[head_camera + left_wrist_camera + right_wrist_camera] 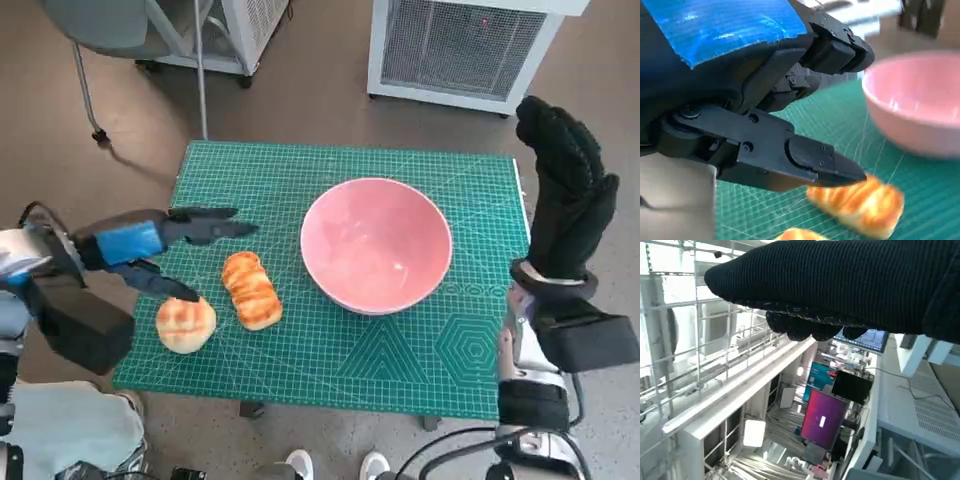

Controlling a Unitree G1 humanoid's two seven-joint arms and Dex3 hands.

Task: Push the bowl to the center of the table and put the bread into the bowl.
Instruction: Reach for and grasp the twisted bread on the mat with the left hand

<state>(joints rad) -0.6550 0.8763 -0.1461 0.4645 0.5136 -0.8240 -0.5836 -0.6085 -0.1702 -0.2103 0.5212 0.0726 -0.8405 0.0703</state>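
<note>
Bread: long glazed roll (251, 290) lies on the green cutting mat (400, 360), just left of the pink bowl (376, 243); a round bun (186, 324) sits beside it. Looks light, soft, squashable, so best taken gently across its narrow middle. Bowl looks smooth, rigid, glossy, likely slides easily; it sits near mid-worktop. Left robot hand (170, 250) hovers over the breads, fingers spread, grasping nothing. Right robot hand (568, 195), knitted glove, is raised off the worktop's right edge, fingers loose, nothing in it.
</note>
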